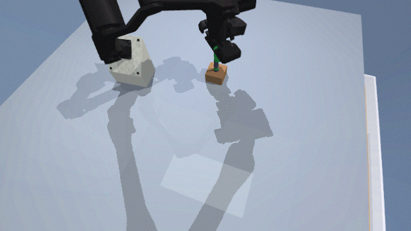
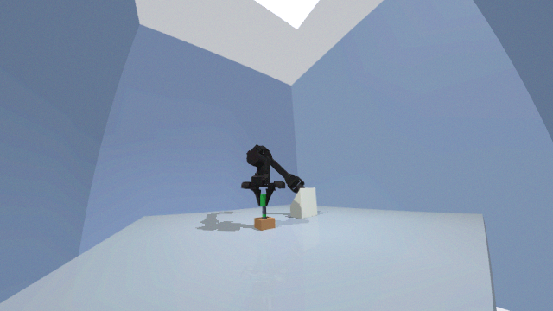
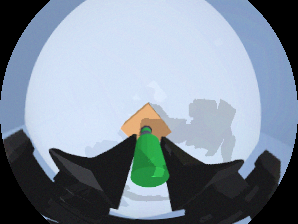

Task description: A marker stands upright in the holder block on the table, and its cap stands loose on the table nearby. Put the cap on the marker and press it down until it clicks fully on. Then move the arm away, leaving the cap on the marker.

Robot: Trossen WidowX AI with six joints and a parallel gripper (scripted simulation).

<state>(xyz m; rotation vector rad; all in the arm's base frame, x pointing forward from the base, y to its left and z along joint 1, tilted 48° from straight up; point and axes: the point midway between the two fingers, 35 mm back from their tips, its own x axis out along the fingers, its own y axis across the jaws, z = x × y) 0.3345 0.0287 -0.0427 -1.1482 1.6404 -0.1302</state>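
The orange holder block (image 1: 216,76) (image 2: 264,223) (image 3: 132,124) sits on the table with the marker (image 1: 216,67) (image 2: 263,212) upright in it. My gripper (image 1: 218,51) (image 2: 263,197) (image 3: 149,163) is straight above the block and shut on the green cap (image 1: 215,52) (image 2: 263,199) (image 3: 149,161). The cap is in line with the marker and its lower end sits over the marker's top. A short dark stretch of marker shows between the cap and the block. In the wrist view the cap hides most of the marker.
The arm's white base block (image 1: 135,65) (image 2: 304,203) stands on the table to the left of the holder in the top view. The table's right edge (image 1: 366,135) lies far from the gripper.
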